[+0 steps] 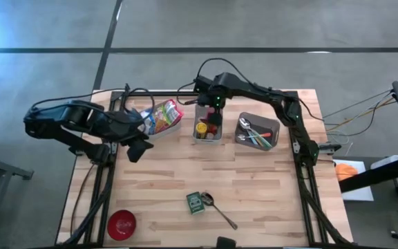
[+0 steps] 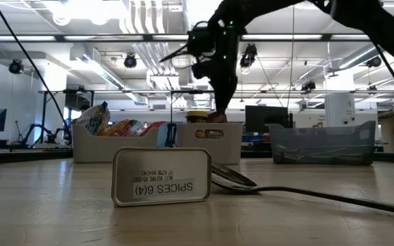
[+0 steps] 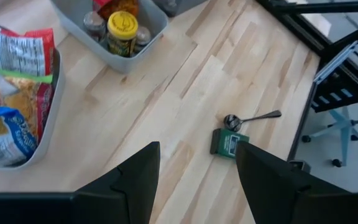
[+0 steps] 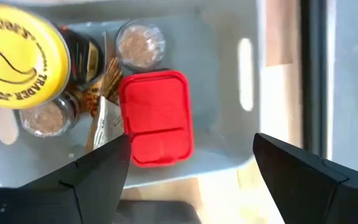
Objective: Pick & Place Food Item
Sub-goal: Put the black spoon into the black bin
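The right gripper (image 4: 188, 171) hangs above the middle bin (image 1: 197, 137), fingers spread and empty, a red-lidded spice tin (image 4: 156, 117) lying directly beneath it among jars. A grasp looks about to begin. The left gripper (image 3: 194, 177), fingers apart and empty, points toward the green spice tin (image 3: 230, 142) ahead on the table, likely the next item, needing a reach forward.

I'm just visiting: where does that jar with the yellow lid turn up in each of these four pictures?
High view: the yellow-lidded jar sits in the middle bin, just under the right gripper.
Low view: its lid peeks above the bin wall, behind the spice tin.
Left wrist view: at the top, inside the bin.
Right wrist view: top left corner, beside the red-lidded container.
Shared landmark: the grey middle bin.
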Tool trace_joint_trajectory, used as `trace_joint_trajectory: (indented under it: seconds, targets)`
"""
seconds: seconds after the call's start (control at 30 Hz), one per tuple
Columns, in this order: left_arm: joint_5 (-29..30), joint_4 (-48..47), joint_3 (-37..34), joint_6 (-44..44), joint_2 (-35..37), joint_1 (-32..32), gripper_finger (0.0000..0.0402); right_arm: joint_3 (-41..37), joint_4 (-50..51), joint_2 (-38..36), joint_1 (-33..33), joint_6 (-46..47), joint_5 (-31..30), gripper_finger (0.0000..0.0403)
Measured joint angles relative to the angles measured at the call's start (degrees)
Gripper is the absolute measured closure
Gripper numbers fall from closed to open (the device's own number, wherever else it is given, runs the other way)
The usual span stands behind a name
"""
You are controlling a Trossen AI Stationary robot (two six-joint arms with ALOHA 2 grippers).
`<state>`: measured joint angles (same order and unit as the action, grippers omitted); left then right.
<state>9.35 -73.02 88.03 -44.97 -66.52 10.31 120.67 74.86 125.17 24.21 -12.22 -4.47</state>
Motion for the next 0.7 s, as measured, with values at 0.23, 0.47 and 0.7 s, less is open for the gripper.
trace_joint_trajectory:
  seconds: [0.23,0.47,0.7]
  targets:
    - [-0.02,0.99,-1.47,-2.01,-0.01,0.00,0.0190,0.06,4.60,-5.73,-1.37,22.09,1.28,0.0067]
    - [-1.70,4.32,-4.60,-2.02,-0.03,0.00,0.0190,0.00,5.78,-12.23,-9.99,28.92,1.51,0.0067]
    - [-4.02,7.68,-8.60,-2.01,-1.05,0.00,0.0190,-1.75,5.74,-17.24,-21.63,34.27,1.46,0.0067]
